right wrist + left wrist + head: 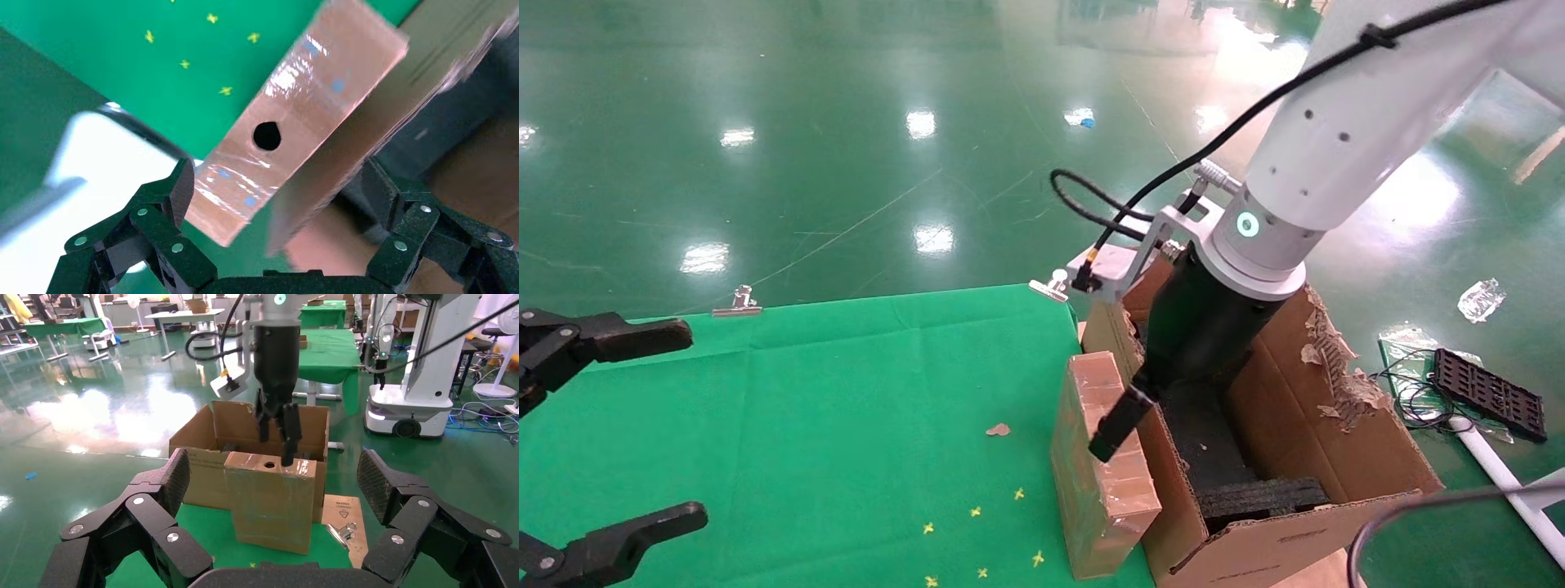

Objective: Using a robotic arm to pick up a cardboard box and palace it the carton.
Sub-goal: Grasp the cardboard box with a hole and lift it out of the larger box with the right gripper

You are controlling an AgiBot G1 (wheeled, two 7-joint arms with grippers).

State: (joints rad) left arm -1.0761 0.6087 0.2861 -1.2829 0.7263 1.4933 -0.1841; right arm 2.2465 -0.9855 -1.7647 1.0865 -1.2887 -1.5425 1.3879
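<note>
Table draped in green cloth (829, 384): bears one upright tape-wrapped brown cardboard box (1101, 474), one brown cardboard scrap (998, 429), scattered yellow cross marks (975, 512), silver binder clips (738, 302) at edge.

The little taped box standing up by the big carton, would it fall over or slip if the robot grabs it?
The cardboard box stands tall and slim on end, so a sideways nudge might tip it. Its glossy tape probably makes it slippery. It looks stiff enough to keep its shape.
</note>
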